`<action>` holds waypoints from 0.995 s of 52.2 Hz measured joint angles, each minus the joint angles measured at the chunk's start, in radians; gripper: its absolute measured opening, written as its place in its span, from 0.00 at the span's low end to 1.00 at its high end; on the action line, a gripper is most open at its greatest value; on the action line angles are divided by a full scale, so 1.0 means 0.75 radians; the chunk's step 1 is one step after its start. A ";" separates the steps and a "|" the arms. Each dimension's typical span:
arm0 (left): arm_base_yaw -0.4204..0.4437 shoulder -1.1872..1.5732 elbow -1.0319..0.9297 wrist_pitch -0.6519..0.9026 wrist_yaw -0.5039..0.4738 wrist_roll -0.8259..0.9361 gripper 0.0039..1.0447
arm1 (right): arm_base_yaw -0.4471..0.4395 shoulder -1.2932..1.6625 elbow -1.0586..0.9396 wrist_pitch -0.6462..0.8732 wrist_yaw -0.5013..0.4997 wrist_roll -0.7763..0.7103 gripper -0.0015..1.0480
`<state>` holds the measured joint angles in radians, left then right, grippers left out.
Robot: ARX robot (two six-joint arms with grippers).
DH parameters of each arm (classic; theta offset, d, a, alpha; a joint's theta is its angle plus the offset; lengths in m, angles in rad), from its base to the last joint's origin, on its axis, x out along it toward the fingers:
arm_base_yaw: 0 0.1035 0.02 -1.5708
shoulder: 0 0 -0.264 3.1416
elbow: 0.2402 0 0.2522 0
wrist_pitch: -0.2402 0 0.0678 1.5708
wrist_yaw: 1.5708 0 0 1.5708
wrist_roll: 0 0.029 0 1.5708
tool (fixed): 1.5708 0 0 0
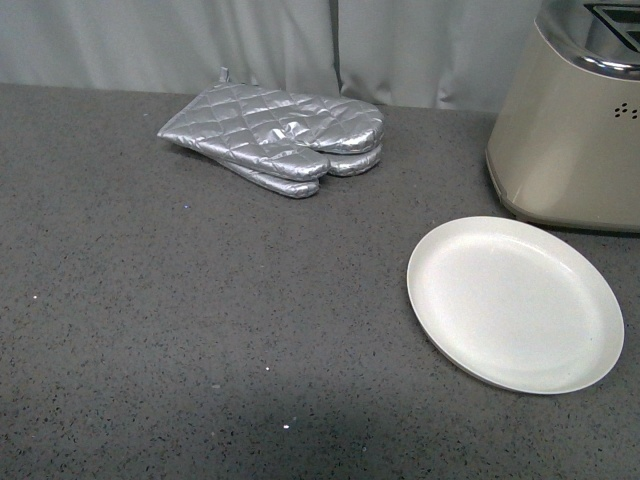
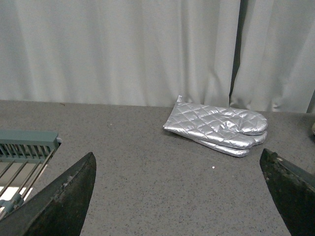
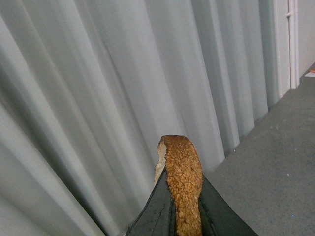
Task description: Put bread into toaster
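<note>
Starting from the left, the left gripper is released, its two dark fingers far apart with nothing between them, well above the grey countertop. A grey wire rack is beside it, and the silver quilted oven mitts lie ahead of it, well apart. More to the right, the round white plate is bare, so the slice is not there. Close behind the plate, at the far right edge of the front view, stands the beige toaster; its chrome top with the dark slots is cut by the frame. The bread is in the right gripper, which is clenched on its two flat faces. The slice stands on edge, with the brown crust towards the wrist camera and the rounded end pointing away from the fingers. The toaster does not show in this wrist view, so I cannot tell how the slice lies from the slots. I judge that the right arm is the nearer one. The coming move depends on bringing the long axis of the slice in line with one slot.
</note>
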<state>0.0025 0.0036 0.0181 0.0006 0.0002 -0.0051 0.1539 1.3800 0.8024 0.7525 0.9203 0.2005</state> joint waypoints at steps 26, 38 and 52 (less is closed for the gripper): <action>0.000 0.000 0.000 0.000 0.001 0.000 0.94 | -0.028 0.380 0.080 0.290 0.102 -0.263 0.03; 0.000 0.000 0.000 0.000 0.000 0.000 0.94 | -0.023 0.503 0.114 0.316 0.126 -0.269 0.03; 0.000 0.000 0.000 0.000 0.000 0.000 0.94 | -0.001 0.593 0.209 0.333 0.181 -0.275 0.03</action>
<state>0.0025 0.0036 0.0181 0.0006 0.0002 -0.0051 0.1535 1.8244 0.9588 1.0019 1.0561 -0.0055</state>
